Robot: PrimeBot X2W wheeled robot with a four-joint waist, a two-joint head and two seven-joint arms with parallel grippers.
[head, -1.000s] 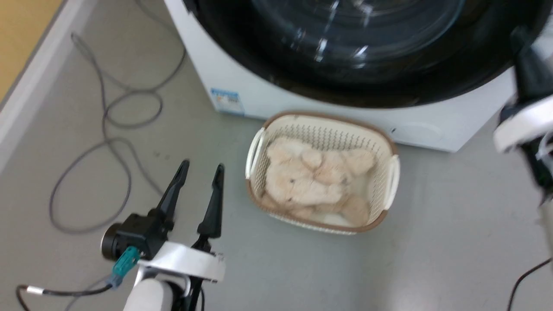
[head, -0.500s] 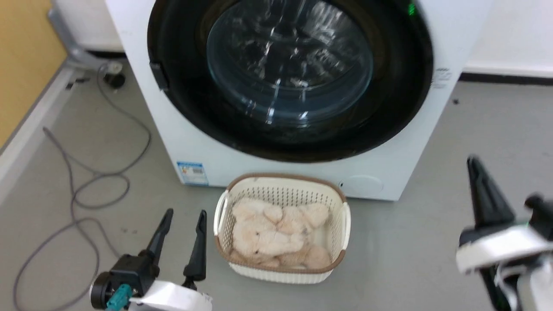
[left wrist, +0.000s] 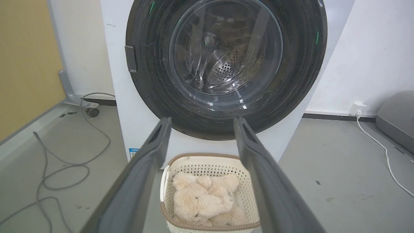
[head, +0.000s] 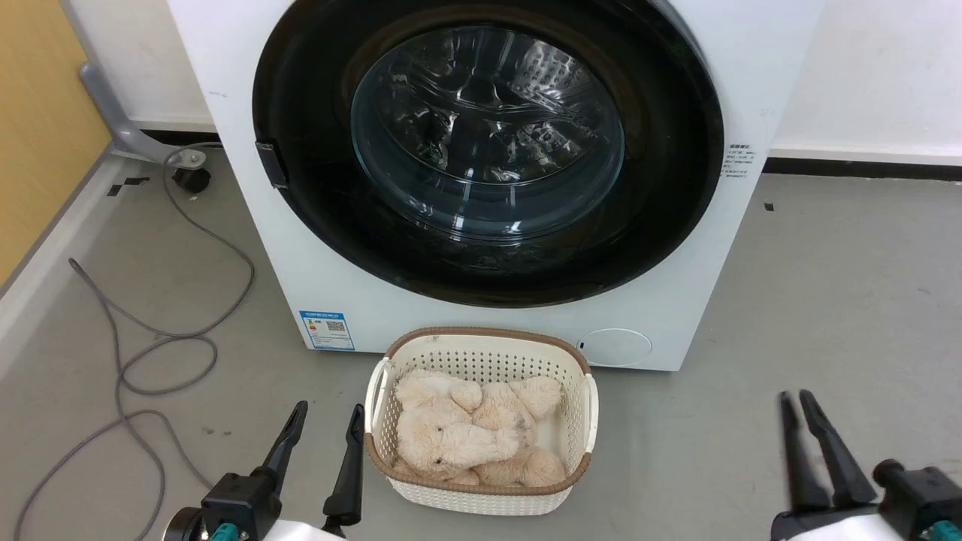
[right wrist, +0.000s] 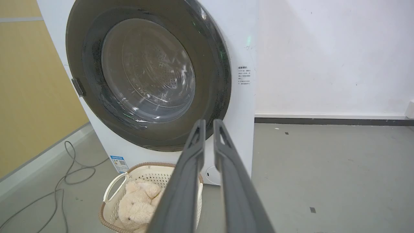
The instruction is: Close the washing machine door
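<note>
The head view cuts off the top of the washing machine door (head: 488, 143). Glare on its glass blurs the drum (left wrist: 226, 68), and whether it has latched cannot be told. The door lies flat against the washing machine (head: 301, 300), behind the laundry basket (head: 481, 332). The left gripper (head: 328, 408), jaws wide and empty, sits just left of the basket. The right gripper (head: 795, 396), jaws narrowly parted and empty, is well right of it. Both are clear of the door.

Blue sticker (head: 328, 330): low on the left of the front of the washing machine (head: 301, 248). It carries pale lettering above a small square code pattern, all too fine to read. Block of small dark print (head: 736, 160): near the right edge of the same front, several short lines, likewise illegible.
</note>
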